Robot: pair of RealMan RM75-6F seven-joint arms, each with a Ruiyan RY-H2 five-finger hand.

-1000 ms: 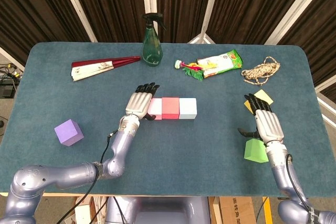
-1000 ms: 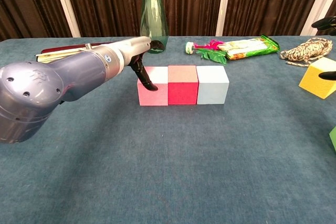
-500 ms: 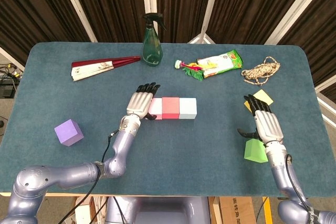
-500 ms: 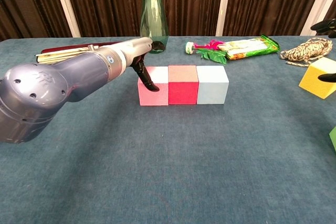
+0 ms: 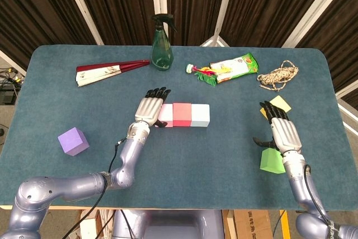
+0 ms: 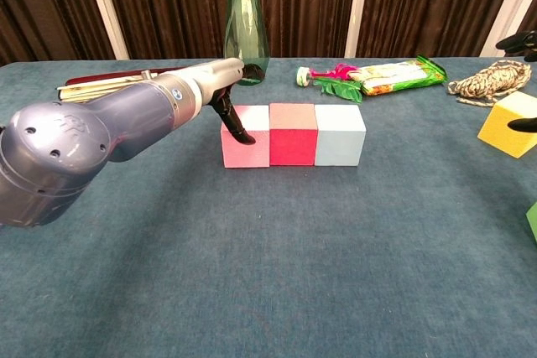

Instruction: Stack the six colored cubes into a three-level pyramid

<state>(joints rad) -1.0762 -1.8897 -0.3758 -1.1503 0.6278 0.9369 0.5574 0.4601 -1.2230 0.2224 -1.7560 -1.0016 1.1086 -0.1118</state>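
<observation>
Head view: three cubes sit in a touching row at mid-table, pink cube (image 5: 165, 113), red cube (image 5: 181, 114) and pale blue cube (image 5: 200, 115). The left hand (image 5: 149, 109) lies flat against the pink cube's left side, fingers straight, gripping nothing. Well left of the row sits the purple cube (image 5: 73, 141). Far right of the row, the right hand (image 5: 281, 131) hovers spread and empty between the yellow cube (image 5: 279, 103) behind it and the green cube (image 5: 272, 160) nearer the front edge.

Chest view: the left arm (image 6: 101, 144) reaches to the pink cube (image 6: 246, 136); its thumb (image 6: 234, 124) touches the cube's front left corner. Red (image 6: 293, 134) and pale blue (image 6: 340, 135) adjoin. The yellow cube (image 6: 508, 125) stands far right of the row; only dark fingertips of the right hand show at the frame edge
</observation>
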